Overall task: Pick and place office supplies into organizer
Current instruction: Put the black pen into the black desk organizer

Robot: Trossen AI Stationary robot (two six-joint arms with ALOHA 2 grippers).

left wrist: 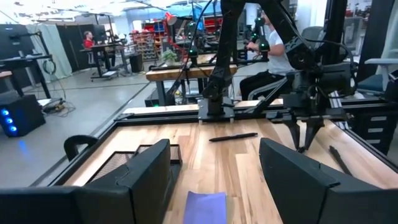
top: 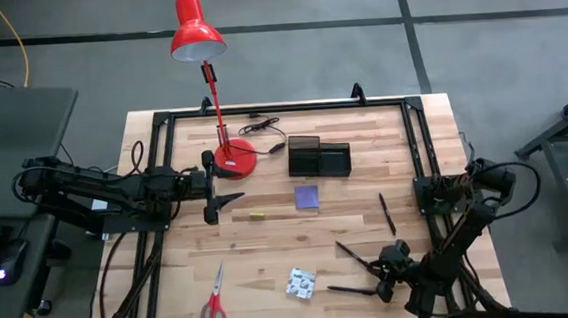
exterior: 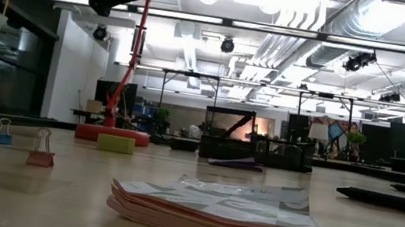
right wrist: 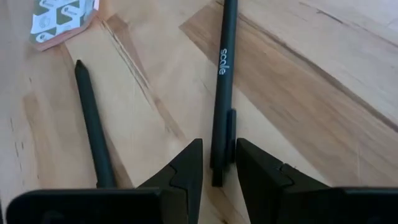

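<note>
Right wrist view, my right tool (right wrist: pixel 217 163) pinching a black pen (right wrist: pixel 222 81) on the counter (right wrist: pixel 298 81); left tool (left wrist: pixel 214 180) spread short of the purple notepad (left wrist: pixel 206 208)

Pale grained wood table (right wrist: pixel 155 93), matt black plastic pen (right wrist: pixel 222 81), glossy red lamp (top: pixel 195 30).

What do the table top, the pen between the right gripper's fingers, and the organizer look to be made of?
Table top: pale wood, matte, with visible grain and plank seams.
Pen in the right gripper: probably smooth black plastic, slight sheen, white printed lettering and a clip.
Organizer: black, apparently wire mesh metal; the low view lets the room show through its walls.
</note>
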